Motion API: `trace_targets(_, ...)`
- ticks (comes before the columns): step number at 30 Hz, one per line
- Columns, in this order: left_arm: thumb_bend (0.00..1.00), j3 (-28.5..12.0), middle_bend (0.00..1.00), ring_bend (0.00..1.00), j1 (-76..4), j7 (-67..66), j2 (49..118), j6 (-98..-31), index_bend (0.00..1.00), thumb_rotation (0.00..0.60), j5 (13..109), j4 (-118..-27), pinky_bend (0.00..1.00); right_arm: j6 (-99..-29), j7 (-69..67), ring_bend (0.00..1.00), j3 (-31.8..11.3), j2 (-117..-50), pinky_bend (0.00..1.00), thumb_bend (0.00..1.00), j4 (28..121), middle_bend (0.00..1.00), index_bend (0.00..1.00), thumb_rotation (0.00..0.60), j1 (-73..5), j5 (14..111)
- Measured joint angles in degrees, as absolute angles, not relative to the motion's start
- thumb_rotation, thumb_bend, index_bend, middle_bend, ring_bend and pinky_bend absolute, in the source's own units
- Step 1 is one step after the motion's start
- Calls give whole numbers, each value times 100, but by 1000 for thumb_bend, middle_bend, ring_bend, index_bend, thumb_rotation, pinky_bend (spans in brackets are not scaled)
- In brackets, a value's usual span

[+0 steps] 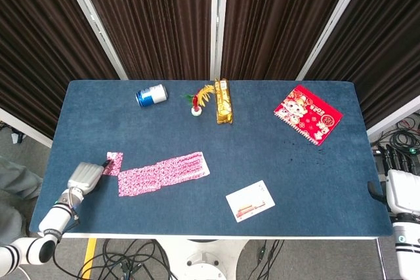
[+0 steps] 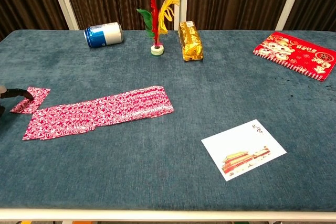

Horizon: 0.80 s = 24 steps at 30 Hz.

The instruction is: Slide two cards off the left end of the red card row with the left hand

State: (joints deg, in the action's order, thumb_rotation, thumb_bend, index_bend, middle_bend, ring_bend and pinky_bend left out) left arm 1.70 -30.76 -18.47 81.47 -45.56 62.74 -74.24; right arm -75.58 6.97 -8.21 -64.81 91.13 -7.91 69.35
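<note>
A row of overlapping red patterned cards [image 1: 164, 172] [image 2: 100, 113] lies fanned across the near left part of the blue table [image 1: 262, 136]. At its left end a card [image 1: 113, 162] [image 2: 31, 99] sits shifted up and to the left, partly off the row. My left hand [image 1: 85, 178] is at the table's left edge with a dark fingertip [image 2: 21, 94] touching that card's left corner. It holds nothing. My right hand is in sight, its dark fingers and white housing [image 1: 401, 195] just past the table's right edge.
At the back stand a lying blue can [image 1: 151, 94], a feathered shuttlecock [image 1: 197, 103] and a gold packet [image 1: 224, 101]. A red calendar [image 1: 308, 113] lies back right, a postcard [image 1: 249, 200] near the front edge.
</note>
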Motion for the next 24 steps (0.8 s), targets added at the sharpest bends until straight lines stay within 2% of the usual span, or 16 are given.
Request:
trace_targets(17,760,-188,857,841,-3449,-1509,8478,-4084,125,600,6189,-6542,763,-7473,771,0,-793,-6545,0,266,9085,0,0,600,-827,6879)
trace_targets(24,759,-185,857,841,-3393,-1629,8284,-4404,125,600,6259,-6981,763,-7484,716,0,-796,-6553,0,262,9048,0,0,600,-832,6909)
